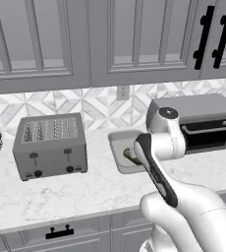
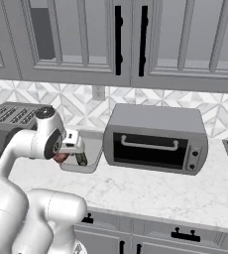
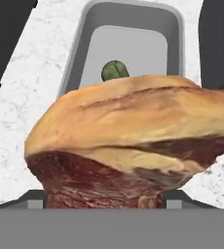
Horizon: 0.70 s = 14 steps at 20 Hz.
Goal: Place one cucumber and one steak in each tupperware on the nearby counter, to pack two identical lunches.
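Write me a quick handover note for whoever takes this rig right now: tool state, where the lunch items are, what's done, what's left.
Tool: shut on the steak, held above the tupperware.
Tupperware sits on the counter, between the toaster and the toaster oven.
Done: one cucumber lies in this tupperware.
Left: lower and release the steak here. A second tupperware and the other cucumber and steak aren't visible from here, so check those.

Steak (image 3: pixel 128 141) held over tupperware (image 3: pixel 80 53), cucumber (image 3: pixel 115 70) inside
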{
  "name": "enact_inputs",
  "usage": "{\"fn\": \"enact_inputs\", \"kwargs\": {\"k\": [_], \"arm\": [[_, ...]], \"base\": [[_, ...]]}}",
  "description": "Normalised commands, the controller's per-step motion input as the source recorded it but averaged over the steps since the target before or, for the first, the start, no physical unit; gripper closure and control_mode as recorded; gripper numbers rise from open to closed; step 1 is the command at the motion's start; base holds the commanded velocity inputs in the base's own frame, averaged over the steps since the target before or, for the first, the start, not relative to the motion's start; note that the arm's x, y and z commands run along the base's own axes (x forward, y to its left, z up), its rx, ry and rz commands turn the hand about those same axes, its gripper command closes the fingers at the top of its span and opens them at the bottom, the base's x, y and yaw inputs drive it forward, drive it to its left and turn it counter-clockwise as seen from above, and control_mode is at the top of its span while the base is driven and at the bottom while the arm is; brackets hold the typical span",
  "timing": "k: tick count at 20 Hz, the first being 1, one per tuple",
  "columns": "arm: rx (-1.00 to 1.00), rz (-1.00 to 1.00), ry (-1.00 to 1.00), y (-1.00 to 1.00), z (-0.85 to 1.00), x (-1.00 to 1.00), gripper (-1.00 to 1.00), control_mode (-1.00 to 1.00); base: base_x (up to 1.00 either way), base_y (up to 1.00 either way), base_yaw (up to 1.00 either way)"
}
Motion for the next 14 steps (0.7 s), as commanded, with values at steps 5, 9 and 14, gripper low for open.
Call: {"fn": "enact_inputs", "kwargs": {"k": [5, 9, 14], "arm": [[-0.01, 0.00, 0.12, 0.00, -0.03, 1.00, 1.00, -1.00], [-0.02, 0.00, 0.13, 0.00, -0.08, 0.69, 1.00, -1.00], [0.00, 0.00, 0.02, 0.00, -0.32, 0.15, 1.00, -1.00]], "base": [[0.00, 0.00, 0.00], [0.00, 0.00, 0.00], [0.00, 0.00, 0.00]]}}
